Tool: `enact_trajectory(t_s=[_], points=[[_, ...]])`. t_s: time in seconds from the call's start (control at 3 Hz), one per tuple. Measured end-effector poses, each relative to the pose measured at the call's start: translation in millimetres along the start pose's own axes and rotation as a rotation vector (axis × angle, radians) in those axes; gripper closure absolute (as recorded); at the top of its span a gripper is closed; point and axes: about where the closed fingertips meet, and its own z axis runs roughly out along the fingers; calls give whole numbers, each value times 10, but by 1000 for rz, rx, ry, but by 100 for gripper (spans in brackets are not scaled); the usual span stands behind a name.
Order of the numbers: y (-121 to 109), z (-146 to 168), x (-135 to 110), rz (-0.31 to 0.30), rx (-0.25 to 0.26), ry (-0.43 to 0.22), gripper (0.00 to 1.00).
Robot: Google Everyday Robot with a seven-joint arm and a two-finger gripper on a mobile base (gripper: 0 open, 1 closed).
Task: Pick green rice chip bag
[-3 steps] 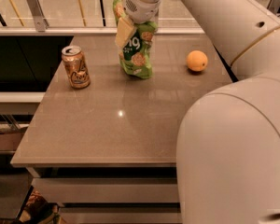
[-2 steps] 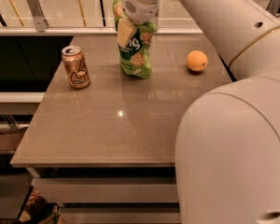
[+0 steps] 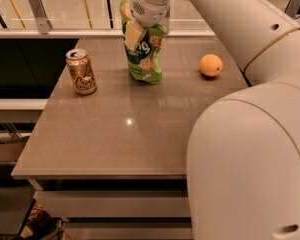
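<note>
Grey-brown flat table (image 3: 115, 134) up front. Approx 10 o'clock: tan aluminium drink can (image 3: 81, 72), upright. At 1 o'clock: round orange fruit (image 3: 211, 65). At 12, far side, btwn those two: crinkled light-green rice chip bag (image 3: 146, 59), tilted, base seemingly touching table. Tool (image 3: 149, 31) pinches its upper part from above. Grasp looks done; lift-off not yet.
</note>
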Motion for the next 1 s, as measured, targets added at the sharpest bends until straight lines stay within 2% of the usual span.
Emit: enact_trajectory(t_s=[0.33,1.0], points=[[11,-23,-13,-13,-14,-10,100],[14,-432,-26,-45,-3,-79,100]])
